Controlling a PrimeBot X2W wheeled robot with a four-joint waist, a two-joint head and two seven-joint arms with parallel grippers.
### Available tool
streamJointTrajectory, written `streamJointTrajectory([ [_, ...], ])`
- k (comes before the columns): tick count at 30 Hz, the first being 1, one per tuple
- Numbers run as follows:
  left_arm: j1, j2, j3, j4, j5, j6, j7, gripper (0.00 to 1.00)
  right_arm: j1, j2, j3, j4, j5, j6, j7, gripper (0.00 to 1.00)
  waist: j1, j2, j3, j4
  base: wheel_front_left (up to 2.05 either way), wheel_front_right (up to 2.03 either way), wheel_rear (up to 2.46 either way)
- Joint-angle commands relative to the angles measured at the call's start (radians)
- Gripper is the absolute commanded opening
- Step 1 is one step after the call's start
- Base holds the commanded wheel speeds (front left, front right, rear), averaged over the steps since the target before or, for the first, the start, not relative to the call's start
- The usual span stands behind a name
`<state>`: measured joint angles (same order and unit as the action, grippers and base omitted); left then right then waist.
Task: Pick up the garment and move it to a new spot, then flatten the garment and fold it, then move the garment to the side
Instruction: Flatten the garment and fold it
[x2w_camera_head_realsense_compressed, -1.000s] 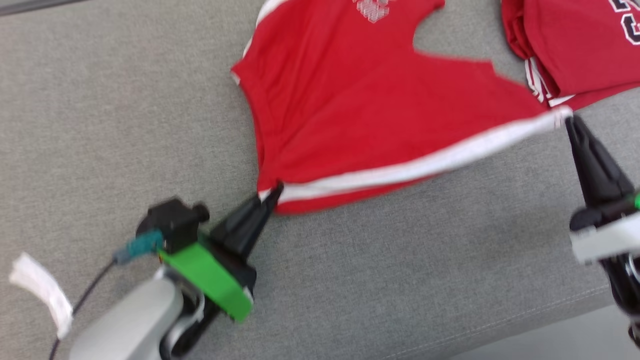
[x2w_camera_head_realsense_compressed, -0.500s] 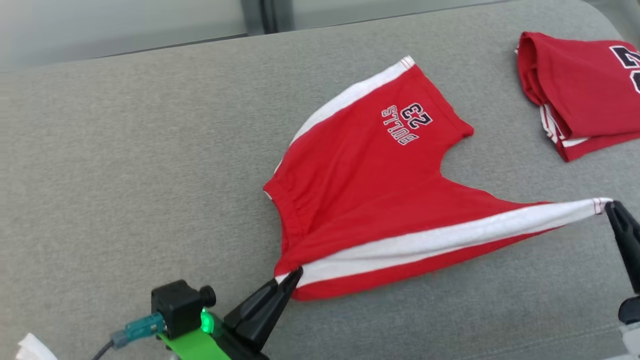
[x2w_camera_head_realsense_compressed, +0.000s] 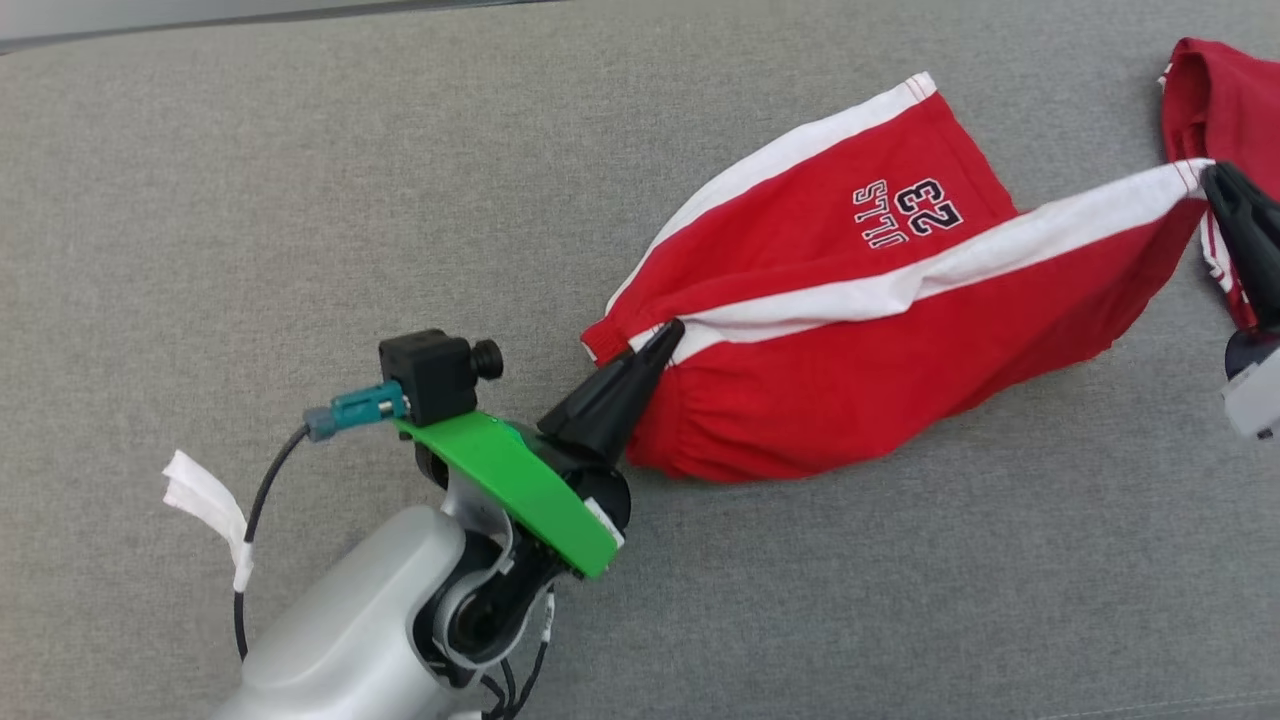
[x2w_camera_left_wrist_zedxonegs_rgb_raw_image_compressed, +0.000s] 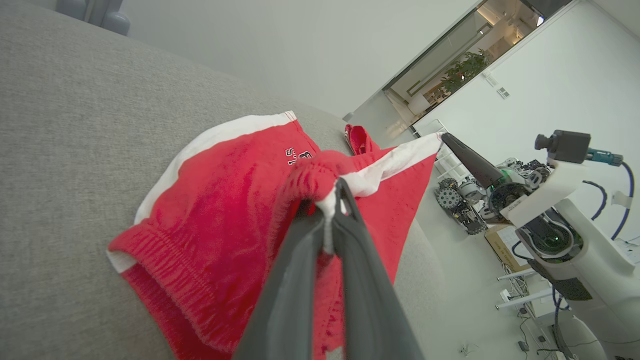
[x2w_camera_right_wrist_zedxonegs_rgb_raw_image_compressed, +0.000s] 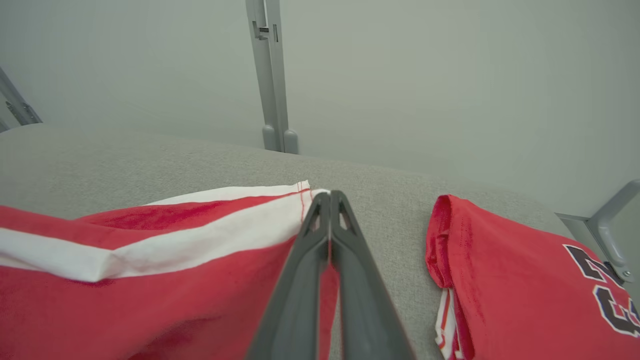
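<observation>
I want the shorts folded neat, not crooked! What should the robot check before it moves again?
1. Left tool shut on the waistband corner of the red cloth shorts with white side stripes: ok.
2. Right tool shut on the hem corner: ok.
3. White stripe pulled straight between both tools: not ok, it sags and has a kink midway.
4. Both legs lined up: not ok, the printed leg sticks out behind.
5. Folded red jersey apart from the right tool: ok, but close.
6. Wrinkles underneath: cannot tell.

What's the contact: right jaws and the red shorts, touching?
Touching. Right wrist view shows the right gripper with jaws shut on the red shorts at the striped corner.
</observation>
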<state>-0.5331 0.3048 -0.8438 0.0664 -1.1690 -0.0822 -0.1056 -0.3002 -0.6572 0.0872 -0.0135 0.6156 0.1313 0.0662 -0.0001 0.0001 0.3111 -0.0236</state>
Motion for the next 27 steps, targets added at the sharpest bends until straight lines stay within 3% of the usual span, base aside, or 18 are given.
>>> streamJointTrajectory([
  [1, -0.031, -0.007, 0.021, 0.028, -0.025, -0.007, 0.003, 0.0, -0.049, -0.019, 0.015, 0.031, -0.018, -0.002, 0.01, 0.0, 0.0001, -0.0001, 0.047, 0.032, 0.0, 0.0, 0.0],
  [10, -0.165, -0.051, 0.041, 0.213, -0.029, -0.026, 0.022, 0.0, -0.335, -0.055, 0.189, 0.243, -0.072, -0.002, 0.053, 0.0, 0.0001, -0.0001, 0.103, 0.078, 0.0, 0.0, 0.0],
  [23, -0.286, -0.109, -0.014, 0.371, 0.0, -0.046, 0.043, 0.0, -0.592, -0.065, 0.428, 0.507, -0.033, -0.002, -0.019, 0.0, 0.0001, -0.0001, 0.127, 0.126, 0.0, 0.0, 0.0],
  [24, -0.293, -0.112, -0.018, 0.378, 0.004, -0.047, 0.038, 0.08, -0.602, -0.063, 0.443, 0.518, -0.025, -0.002, -0.03, 0.0, 0.0001, -0.0001, 0.127, 0.127, 0.0, 0.0, 0.0],
  [25, -0.298, -0.115, -0.021, 0.388, 0.007, -0.048, 0.03, 0.38, -0.611, -0.056, 0.463, 0.527, -0.011, -0.002, -0.048, 0.0, 0.0001, -0.0001, 0.127, 0.128, 0.0, 0.0, 0.0],
  [26, -0.301, -0.117, -0.023, 0.396, 0.009, -0.048, 0.022, 0.47, -0.619, -0.054, 0.471, 0.541, 0.0, -0.002, -0.064, 0.0, 0.0001, -0.0001, 0.126, 0.127, 0.0, 0.0, 0.0],
  [27, -0.303, -0.118, -0.026, 0.405, 0.01, -0.048, 0.016, 0.89, -0.627, -0.053, 0.485, 0.551, 0.011, -0.002, -0.083, 0.46, 0.0001, -0.0001, 0.125, 0.126, 0.0, 0.0, 0.0],
])
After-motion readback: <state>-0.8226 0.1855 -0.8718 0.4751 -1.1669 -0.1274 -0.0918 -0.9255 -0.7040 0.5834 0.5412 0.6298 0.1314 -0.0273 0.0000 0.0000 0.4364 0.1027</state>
